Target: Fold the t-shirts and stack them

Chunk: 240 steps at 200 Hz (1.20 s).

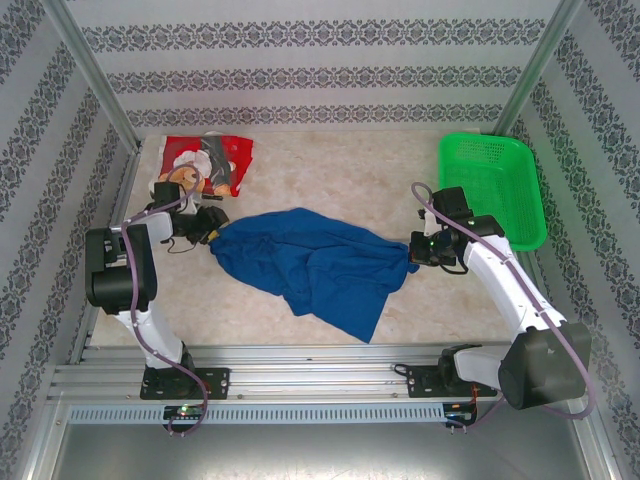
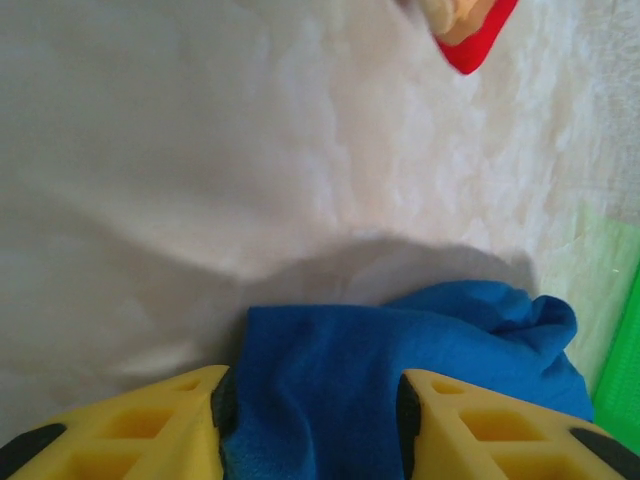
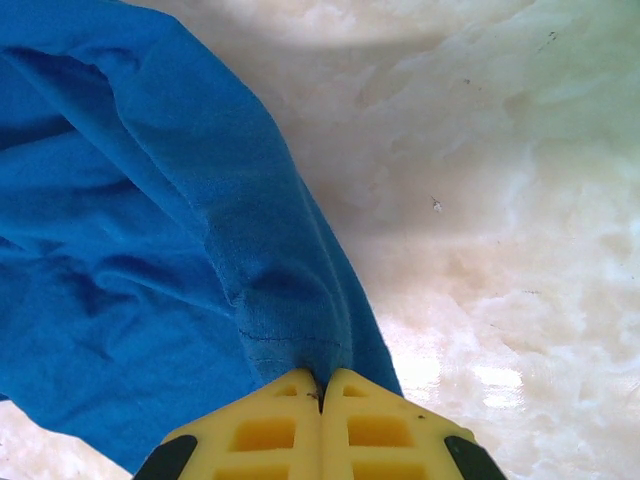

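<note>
Blue shirt (image 1: 310, 265): spreading step. Right gripper (image 3: 322, 385) pinches one edge; left gripper (image 2: 312, 400) straddles opposite bunch (hold uncertain). Next: secure it, pull flat. Red shirt (image 1: 205, 163): table (image 1: 380, 175), far-left corner.

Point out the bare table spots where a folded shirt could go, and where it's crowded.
Widest bare table: the far side, between the red shirt and the green basket. A smaller patch lies front right, between the blue shirt and the right arm. The middle is crowded: the blue shirt spans from left gripper to right gripper.
</note>
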### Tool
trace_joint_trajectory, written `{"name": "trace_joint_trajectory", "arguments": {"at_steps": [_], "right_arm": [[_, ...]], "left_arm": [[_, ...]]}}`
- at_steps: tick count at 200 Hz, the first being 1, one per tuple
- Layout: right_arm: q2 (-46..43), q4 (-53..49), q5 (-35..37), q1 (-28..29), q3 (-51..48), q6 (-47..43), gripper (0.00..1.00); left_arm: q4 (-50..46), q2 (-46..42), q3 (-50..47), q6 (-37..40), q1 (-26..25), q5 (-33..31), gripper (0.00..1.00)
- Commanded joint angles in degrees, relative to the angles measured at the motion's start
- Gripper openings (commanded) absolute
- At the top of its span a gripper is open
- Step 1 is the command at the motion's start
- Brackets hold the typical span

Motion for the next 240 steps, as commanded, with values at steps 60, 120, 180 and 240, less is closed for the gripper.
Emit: {"name": "trace_joint_trajectory", "arguments": {"at_steps": [60, 120, 180, 240], "right_arm": [[-0.8, -0.9, 1.5, 0.9, 0.4, 1.3, 0.0], [-1.2, -0.9, 2.3, 0.5, 1.1, 1.2, 0.09], [-1.0, 1.6, 0.0, -3.1, 1.6, 4.6, 0.53], [1.2, 0.9, 2.3, -4.8, -2.9, 9.0, 0.57]], "left_arm": [[2.7, -5.4, -3.3, -2.1, 0.1, 2.8, 0.31], [3.2, -7.1, -1.2, -3.3, 0.1, 4.7, 0.05], [0.5, -15.0, 1.3, -4.9, 0.1, 5.0, 0.0], [1.0, -22.9, 1.4, -7.7, 0.1, 6.1, 0.0]]}}
